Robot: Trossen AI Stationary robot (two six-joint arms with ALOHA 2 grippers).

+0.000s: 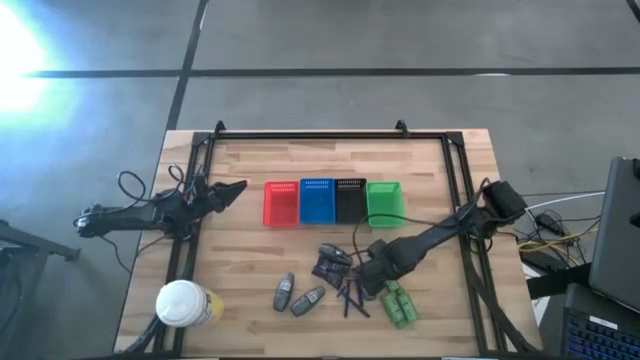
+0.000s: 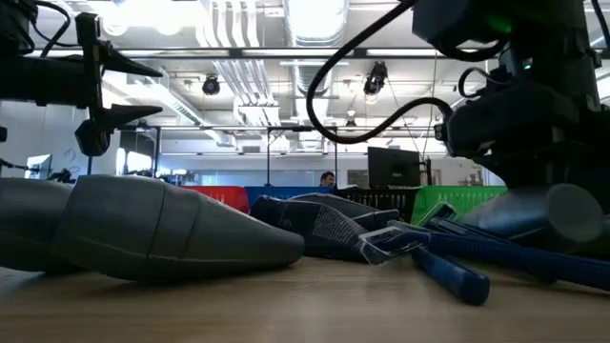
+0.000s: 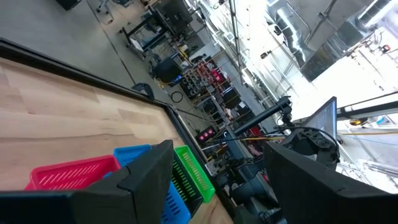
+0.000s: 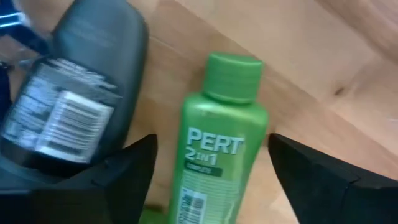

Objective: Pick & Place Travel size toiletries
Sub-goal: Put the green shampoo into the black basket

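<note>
Travel size toiletries lie loose on the table's near middle: four grey oval tubes, dark packets, thin dark blue sticks and bright green bottles. My right gripper is low over this pile and open. In its wrist view its fingers stand on either side of a green bottle, which lies flat on the wood with its cap pointing away. A dark labelled item lies beside the bottle. My left gripper is open and empty above the table's left part, also seen in its wrist view.
Red, blue, black and green baskets stand in a row at the table's middle. A big white-capped yellowish container stands at the near left. A black frame borders the table.
</note>
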